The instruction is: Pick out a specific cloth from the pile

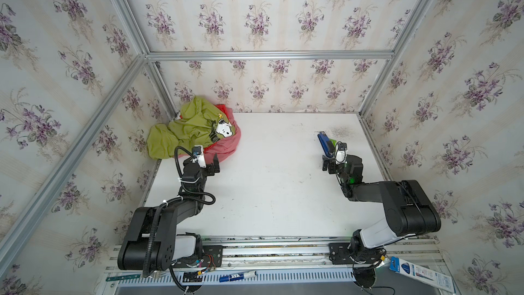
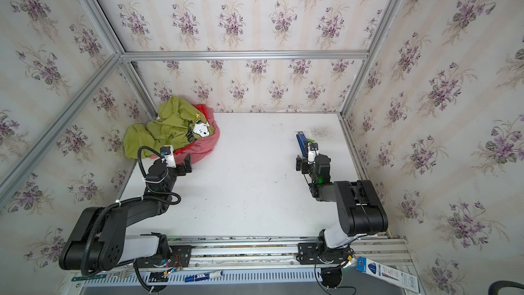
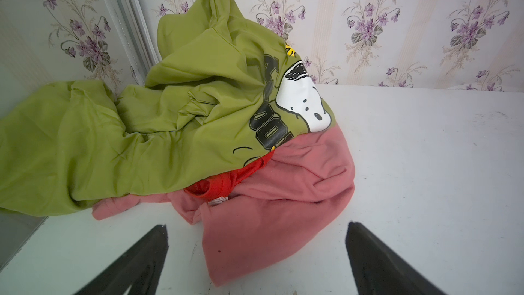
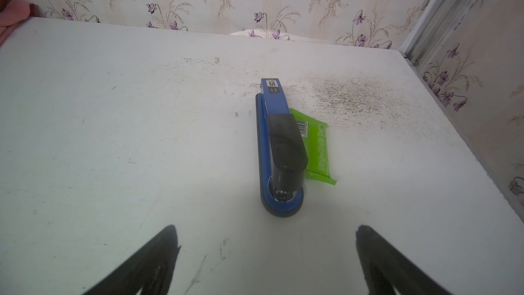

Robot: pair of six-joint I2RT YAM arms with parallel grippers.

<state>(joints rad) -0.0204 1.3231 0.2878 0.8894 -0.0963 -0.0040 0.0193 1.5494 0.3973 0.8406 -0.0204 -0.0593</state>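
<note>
With the left gripper [image 3: 257, 224] spread wide and empty and the salmon-pink cloth [image 3: 278, 211] just ahead of it, partly under the olive-green dog-print shirt [image 3: 141, 126], it should pinch the nearest free pink edge, avoiding the red cloth [image 3: 224, 180] beyond.

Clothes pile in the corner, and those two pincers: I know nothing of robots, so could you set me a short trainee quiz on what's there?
1. True or false: the green shirt lies partly over the pink cloth.
2. What lies on the table ahead of the right pincer? A. a stapler B. a cup C. a spoon
3. Fill the gap: the left pincer, facing the pink cloth, has its jaws ____ and holds nothing.

Key: 1 true; 2 A; 3 open.
</note>
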